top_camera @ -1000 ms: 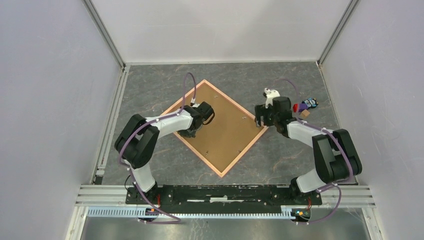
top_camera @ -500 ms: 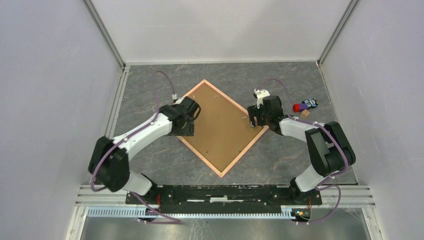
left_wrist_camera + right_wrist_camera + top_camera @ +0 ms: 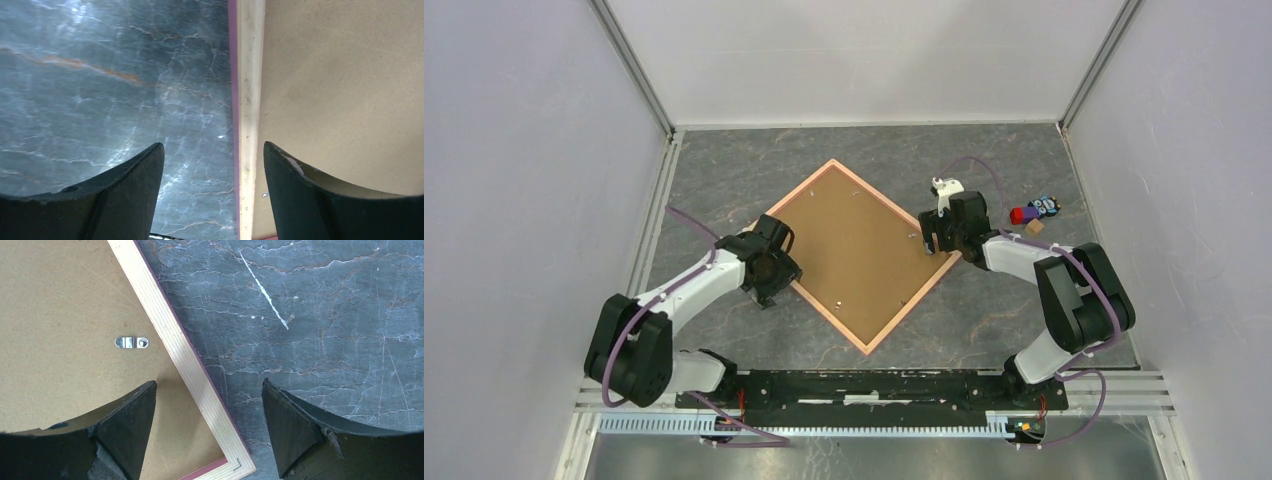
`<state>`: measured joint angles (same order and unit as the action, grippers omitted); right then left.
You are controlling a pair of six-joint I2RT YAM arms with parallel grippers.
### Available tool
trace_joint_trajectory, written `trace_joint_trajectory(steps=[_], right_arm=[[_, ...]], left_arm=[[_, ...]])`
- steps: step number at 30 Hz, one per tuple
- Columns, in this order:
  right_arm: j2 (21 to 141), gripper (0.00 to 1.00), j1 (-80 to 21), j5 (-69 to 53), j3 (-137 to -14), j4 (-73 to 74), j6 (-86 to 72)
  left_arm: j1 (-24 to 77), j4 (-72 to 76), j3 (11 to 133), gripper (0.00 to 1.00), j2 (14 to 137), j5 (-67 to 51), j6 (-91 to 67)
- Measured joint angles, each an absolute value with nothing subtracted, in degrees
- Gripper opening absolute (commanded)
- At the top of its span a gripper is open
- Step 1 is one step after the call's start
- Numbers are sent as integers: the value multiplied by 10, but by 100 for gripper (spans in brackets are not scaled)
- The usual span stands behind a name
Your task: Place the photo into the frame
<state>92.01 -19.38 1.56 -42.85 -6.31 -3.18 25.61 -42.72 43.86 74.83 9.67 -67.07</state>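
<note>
1. The frame (image 3: 856, 250) lay face down in the middle of the table (image 3: 724, 190), brown back up. The photo could not be seen anywhere.
2. The left gripper (image 3: 776, 272) hung over the frame's 8 o'clock edge, fingers spread, holding nothing. If it squeezed too high, it could slip off the thin edge.
3. The right gripper (image 3: 936, 240) was spread wide over the 3 o'clock corner, also holding nothing. A push there could spin the frame.
4. A sliding frame might bump the small toys (image 3: 1036, 210) at 2 o'clock.
5. If only one side got lifted, the back board might pop loose near its metal clip (image 3: 132, 342).
</note>
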Motion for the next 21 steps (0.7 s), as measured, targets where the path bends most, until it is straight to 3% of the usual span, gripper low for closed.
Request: trace_joint_trajectory(steps=[3,6,11,17,21], right_arm=[[920,82,-194,15,-429,-64,-32],[920,82,-194,15,-429,-64,-32],[920,82,-194,15,-429,-64,-33],[920,82,-194,15,-429,-64,-33],[920,82,-194,16,-429,-64,-33]], left_arm=[[256,-396,437,75,775,81,-679],[256,-380,437,59,803,79,-691],[256,-369,447,54,840,74,-708],[256,-365,464,25,857,74,-708],[260,-369,478,15,869,76,-685]])
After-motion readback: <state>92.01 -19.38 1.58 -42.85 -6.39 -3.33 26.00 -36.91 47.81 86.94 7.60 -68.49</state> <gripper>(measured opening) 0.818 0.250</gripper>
